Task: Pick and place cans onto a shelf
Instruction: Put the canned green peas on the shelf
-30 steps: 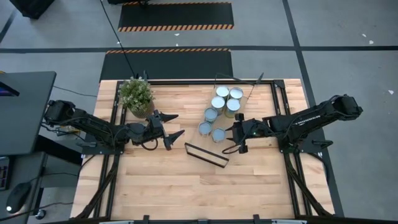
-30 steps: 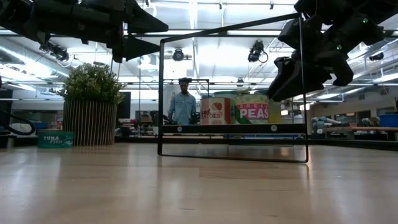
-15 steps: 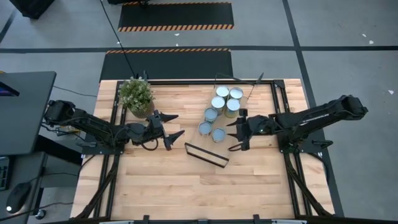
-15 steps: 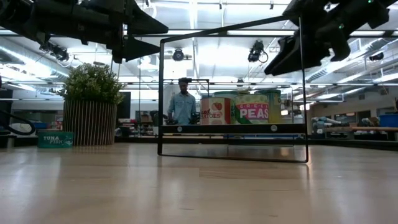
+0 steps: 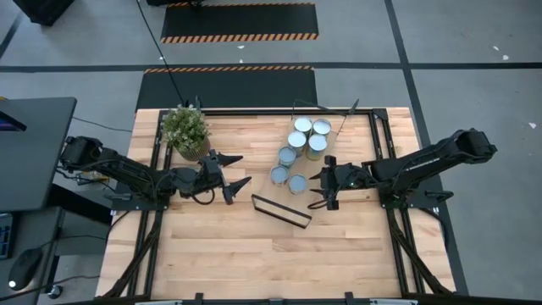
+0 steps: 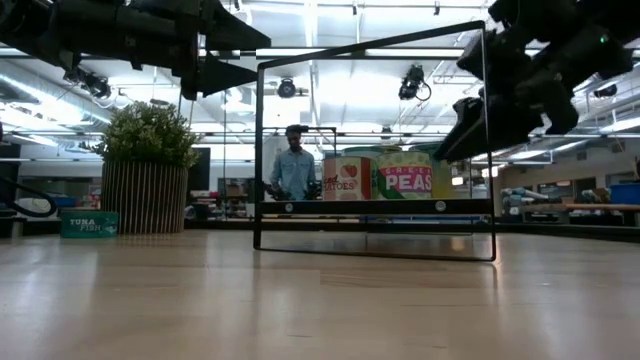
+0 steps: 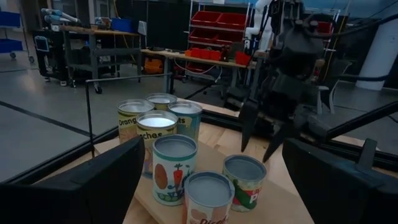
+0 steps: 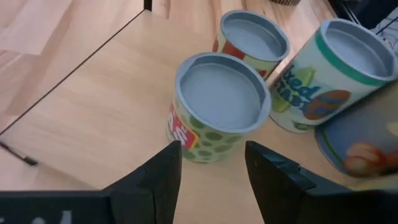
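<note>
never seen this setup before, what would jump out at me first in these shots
The cluster of cans stands near the middle of the table. The right gripper, fingers open, hovers beside the nearest can. The left gripper, wide open, waits mid-table near the plant, and the wire-framed shelf lies between the two arms.

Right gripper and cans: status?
Right gripper open, empty, lined up on the nearest can, not yet around it. Left gripper open, waiting by the plant. Cans clustered on the shelf; its wire frame standing upright, not blocking.
</note>
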{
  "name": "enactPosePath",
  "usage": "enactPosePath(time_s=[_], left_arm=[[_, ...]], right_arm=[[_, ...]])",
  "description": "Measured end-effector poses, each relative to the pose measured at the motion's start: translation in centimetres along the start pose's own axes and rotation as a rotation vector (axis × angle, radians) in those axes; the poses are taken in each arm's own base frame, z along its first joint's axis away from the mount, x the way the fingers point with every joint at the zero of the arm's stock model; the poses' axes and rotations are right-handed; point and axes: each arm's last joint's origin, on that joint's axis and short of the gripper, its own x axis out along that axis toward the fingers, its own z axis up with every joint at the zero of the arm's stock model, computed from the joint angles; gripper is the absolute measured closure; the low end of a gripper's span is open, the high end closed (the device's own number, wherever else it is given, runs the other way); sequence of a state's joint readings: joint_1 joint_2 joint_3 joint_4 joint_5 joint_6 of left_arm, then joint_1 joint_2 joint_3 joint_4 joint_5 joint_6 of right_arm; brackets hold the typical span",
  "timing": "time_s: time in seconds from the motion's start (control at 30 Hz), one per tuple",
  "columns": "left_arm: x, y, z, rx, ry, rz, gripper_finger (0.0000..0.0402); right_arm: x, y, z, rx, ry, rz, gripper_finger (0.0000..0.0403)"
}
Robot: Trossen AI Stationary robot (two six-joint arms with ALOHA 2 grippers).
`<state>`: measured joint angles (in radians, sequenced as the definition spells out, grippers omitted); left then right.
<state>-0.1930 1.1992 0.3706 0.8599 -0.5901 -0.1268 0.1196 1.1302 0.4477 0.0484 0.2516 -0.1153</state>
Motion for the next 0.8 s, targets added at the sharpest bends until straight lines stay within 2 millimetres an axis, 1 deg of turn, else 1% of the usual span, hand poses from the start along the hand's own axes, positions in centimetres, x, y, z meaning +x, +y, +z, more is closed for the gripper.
enactPosePath(time_s=[0.07,0.2,0.43,0.63,0.8], left_arm=[[0.0,0.0,0.0,-0.001,0.0,0.0,0.0014],[0.0,0.0,0.0,-0.001,0.0,0.0,0.0014],[0.0,0.0,0.0,0.0,0.001,0.0,0.0014],[0.0,0.0,0.0,0.0,0.001,0.001,0.0014],[0.0,0.0,-0.1,0.006,0.01,0.002,0.0014]], right_arm=[[0.5,0.2,-0.3,-0.005,-0.009,-0.001,0.0218],[1.4,0.3,-0.2,-0.006,-0.028,-0.006,0.0218],[2.4,0.0,0.0,0.016,-0.067,-0.032,0.0218],[2.4,-0.4,0.2,0.028,-0.08,-0.068,0.0218],[1.4,-0.8,1.1,0.007,-0.106,-0.124,0.0218]])
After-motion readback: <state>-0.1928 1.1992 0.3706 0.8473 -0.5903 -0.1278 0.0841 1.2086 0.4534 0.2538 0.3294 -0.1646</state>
